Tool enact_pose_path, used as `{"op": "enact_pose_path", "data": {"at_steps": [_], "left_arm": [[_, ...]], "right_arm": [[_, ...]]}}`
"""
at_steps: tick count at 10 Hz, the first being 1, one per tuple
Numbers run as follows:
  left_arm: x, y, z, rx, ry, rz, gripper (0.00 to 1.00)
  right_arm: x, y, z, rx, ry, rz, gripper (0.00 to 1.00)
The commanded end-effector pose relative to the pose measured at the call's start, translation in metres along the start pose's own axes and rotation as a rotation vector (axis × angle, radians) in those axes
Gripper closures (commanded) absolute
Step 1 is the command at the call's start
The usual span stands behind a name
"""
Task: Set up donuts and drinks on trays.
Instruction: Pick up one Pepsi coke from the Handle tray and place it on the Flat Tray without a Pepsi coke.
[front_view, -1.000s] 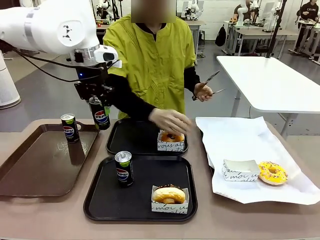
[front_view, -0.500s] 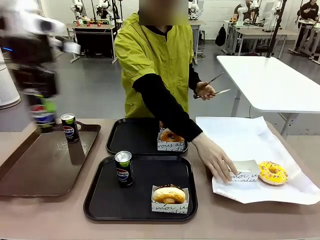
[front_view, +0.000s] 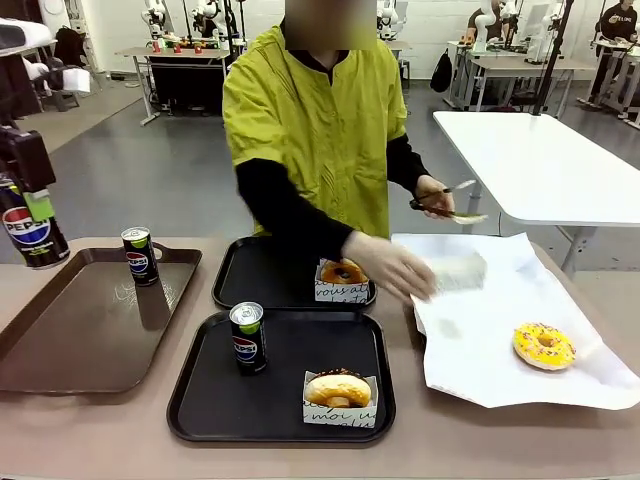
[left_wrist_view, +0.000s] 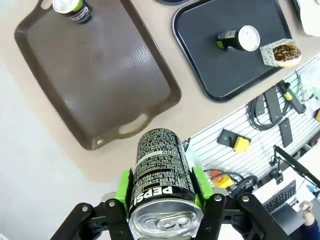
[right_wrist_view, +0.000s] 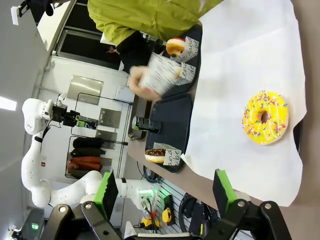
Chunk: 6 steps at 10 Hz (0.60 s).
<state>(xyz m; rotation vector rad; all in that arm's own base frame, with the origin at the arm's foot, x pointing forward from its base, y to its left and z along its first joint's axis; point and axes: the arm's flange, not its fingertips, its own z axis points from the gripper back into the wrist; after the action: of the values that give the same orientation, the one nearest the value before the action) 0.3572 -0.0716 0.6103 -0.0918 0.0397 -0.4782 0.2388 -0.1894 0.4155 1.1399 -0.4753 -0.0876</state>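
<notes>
At far left, Pepsi can (front_view: 32, 238) in half-cropped left tool (front_view: 27, 212).

Tan table (front_view: 480, 445) carries a glossy brown tray (front_view: 70, 345) at frame left. A lower black tray (front_view: 290, 350) and an upper black tray (front_view: 260, 275) sit at centre, just beside each other. A white paper sheet (front_view: 480, 330) lies at right.

Four donuts (front_view: 545, 345), three Pepsi cans (front_view: 248, 338), two black trays (front_view: 205, 405), one brown tray (front_view: 80, 340).

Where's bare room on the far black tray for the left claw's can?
On the far black tray, the left half is bare, beside the donuts in their paper trays. Right edge is crowded by the person's hand.
</notes>
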Motion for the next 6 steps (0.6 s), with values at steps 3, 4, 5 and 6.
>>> {"op": "enact_pose_path", "data": {"at_steps": [3, 4, 5, 6], "left_arm": [[-0.0162, -0.0031, 0.0128, 0.0, -0.009, -0.008, 0.41], [-0.0162, -0.0031, 0.0128, 0.0, -0.009, -0.008, 0.41], [-0.0162, -0.0031, 0.0128, 0.0, -0.009, -0.008, 0.41], [-0.0162, -0.0031, 0.0128, 0.0, -0.009, -0.008, 0.41]], "right_arm": [[0.0003, 0.0, -0.0003, 0.011, -0.002, 0.008, 0.0], [0.0003, 0.0, -0.0003, 0.011, -0.002, 0.008, 0.0], [0.0003, 0.0, -0.0003, 0.011, -0.002, 0.008, 0.0], [0.0003, 0.0, -0.0003, 0.011, -0.002, 0.008, 0.0]]}}
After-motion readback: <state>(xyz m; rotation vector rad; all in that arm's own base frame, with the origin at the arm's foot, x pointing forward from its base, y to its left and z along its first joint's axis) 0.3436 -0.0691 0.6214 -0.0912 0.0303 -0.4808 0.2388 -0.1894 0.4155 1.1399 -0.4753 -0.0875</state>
